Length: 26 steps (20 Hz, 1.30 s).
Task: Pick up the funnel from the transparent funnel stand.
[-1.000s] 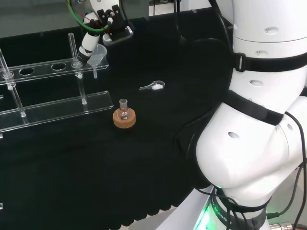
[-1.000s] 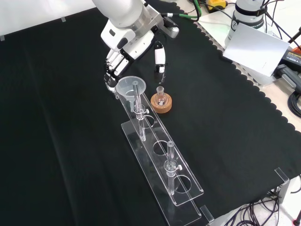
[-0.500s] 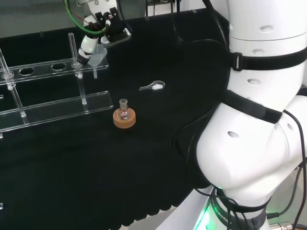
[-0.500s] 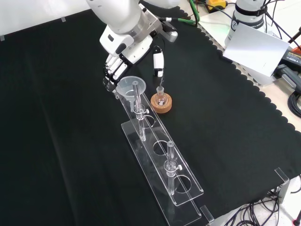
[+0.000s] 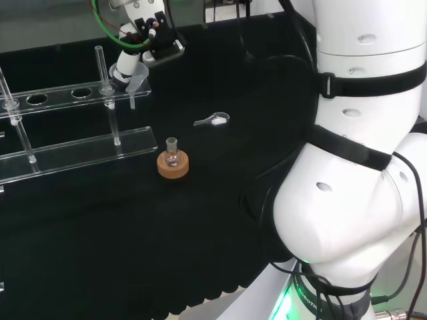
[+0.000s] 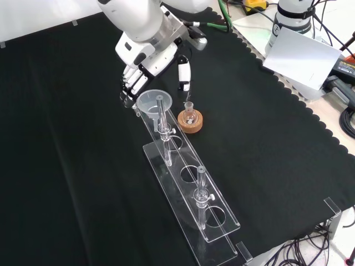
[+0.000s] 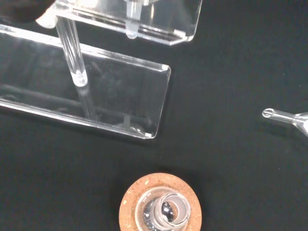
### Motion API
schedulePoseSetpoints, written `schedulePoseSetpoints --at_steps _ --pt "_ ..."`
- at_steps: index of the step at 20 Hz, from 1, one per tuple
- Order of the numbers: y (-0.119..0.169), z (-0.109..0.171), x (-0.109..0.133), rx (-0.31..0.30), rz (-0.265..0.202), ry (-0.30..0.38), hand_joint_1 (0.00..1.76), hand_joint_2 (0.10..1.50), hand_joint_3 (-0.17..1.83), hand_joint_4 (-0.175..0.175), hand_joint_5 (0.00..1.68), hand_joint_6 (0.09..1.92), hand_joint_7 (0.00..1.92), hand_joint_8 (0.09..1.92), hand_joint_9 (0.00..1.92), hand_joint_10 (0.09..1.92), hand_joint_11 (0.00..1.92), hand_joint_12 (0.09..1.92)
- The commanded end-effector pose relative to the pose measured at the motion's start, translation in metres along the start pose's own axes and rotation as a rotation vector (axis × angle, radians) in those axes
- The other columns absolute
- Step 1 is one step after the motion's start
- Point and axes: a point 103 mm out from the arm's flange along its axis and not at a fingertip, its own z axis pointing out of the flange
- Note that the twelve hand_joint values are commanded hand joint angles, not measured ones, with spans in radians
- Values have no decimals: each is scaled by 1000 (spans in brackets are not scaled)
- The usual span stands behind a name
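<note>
Front view gives you the clearest read: the funnel [image 6: 150,102] sits in the end hole of the transparent funnel stand [image 6: 191,191], at the end nearest the arm, its wide mouth up and its stem pointing straight down through the shelf. The hand [image 6: 145,65] hangs just above and behind it, with the fingers [image 6: 131,83] curled down close against the far side of the rim and the thumb [image 6: 183,75] out on the other side, over the gap between the funnel and the small flask on its cork ring [image 6: 191,122]. You cannot yet call that a grip: fingers and thumb straddle the rim, spread apart, and contact is unclear. In the head view the hand [image 5: 127,63] comes down right over the funnel [image 5: 133,83]. Since the funnel's long axis is vertical, expect to close across the rim and lift straight up, clear of the stand's upright rod [image 6: 161,113] just beside it.
</note>
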Motion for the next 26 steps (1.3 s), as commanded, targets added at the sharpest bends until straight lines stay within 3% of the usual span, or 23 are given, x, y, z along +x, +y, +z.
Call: schedulePoseSetpoints --at_steps 1,3,6,8,12,17,18,20,24,26 --pt "12 10 -11 7 -8 16 663 726 151 -92 94 87 0 513 160 912 350 1500" --pt "13 10 -15 12 1 10 664 726 154 -92 98 87 0 522 163 911 351 1500" --pt "18 7 -2 20 10 -8 665 726 158 -92 104 87 0 533 168 910 352 1499" --pt "14 11 -20 15 4 15 667 726 163 -92 107 87 0 545 173 909 354 1498" --pt "14 12 -23 13 0 18 669 723 173 -93 117 87 0 582 198 905 358 1496" --pt "21 10 -3 6 -3 -13 672 708 209 -92 138 87 0 705 285 858 361 1495" --pt "19 13 -16 1 -8 11 672 706 215 -92 140 87 0 716 300 852 361 1494" --pt "19 14 -19 4 -10 5 673 703 224 -93 143 87 0 734 321 841 360 1494" --pt "22 11 1 -2 -19 -14 674 698 236 -94 146 87 0 750 350 830 359 1492" --pt "20 13 -11 1 -30 10 674 691 252 -95 148 87 0 756 379 808 358 1490"
